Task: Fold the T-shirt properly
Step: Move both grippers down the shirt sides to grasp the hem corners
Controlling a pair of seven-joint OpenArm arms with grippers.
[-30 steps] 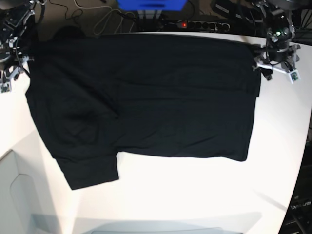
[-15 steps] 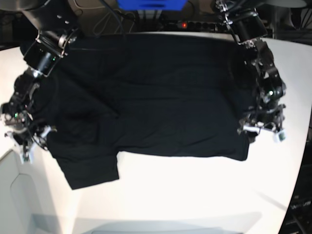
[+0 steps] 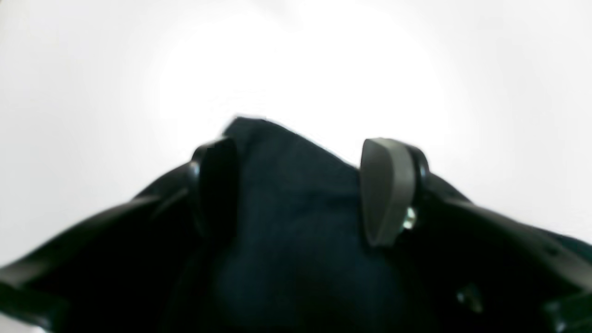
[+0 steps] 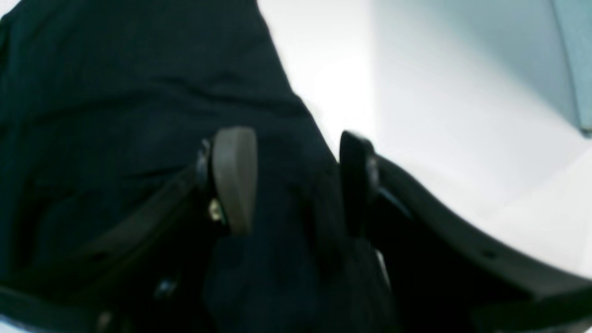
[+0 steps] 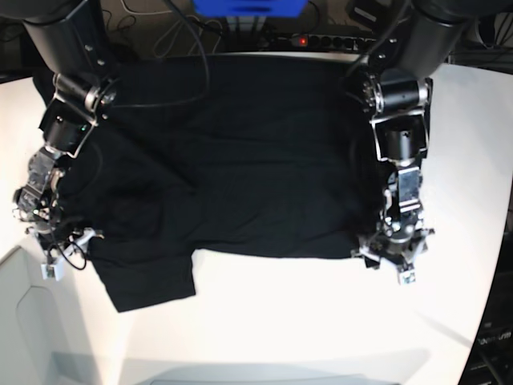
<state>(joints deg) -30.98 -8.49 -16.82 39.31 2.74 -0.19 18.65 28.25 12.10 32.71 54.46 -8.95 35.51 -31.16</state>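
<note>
The black T-shirt (image 5: pixel 240 160) lies spread flat on the white table (image 5: pixel 321 321), plain side up, one sleeve (image 5: pixel 152 277) sticking out toward the near edge. My left gripper (image 5: pixel 393 258) hangs over the shirt's near right corner. In the left wrist view that cloth corner (image 3: pixel 277 185) lies between the parted fingers (image 3: pixel 386 189) of the left gripper (image 3: pixel 300 185), which is open. My right gripper (image 5: pixel 58 250) sits at the shirt's left edge beside the sleeve. The right gripper (image 4: pixel 293 178) is open too, with the shirt's edge (image 4: pixel 286 152) running between its fingers (image 4: pixel 233 178).
A blue box (image 5: pixel 248 6) and a black power strip (image 5: pixel 329 40) with cables lie beyond the table's far edge. A pale grey-blue panel (image 5: pixel 24 321) borders the table's near left corner. Both arms reach down over the shirt's two sides.
Both arms have swept from the shirt's far corners toward the near edge. The left gripper now reaches the near right corner, the right gripper the left edge by the sleeve. Both stay open.
</note>
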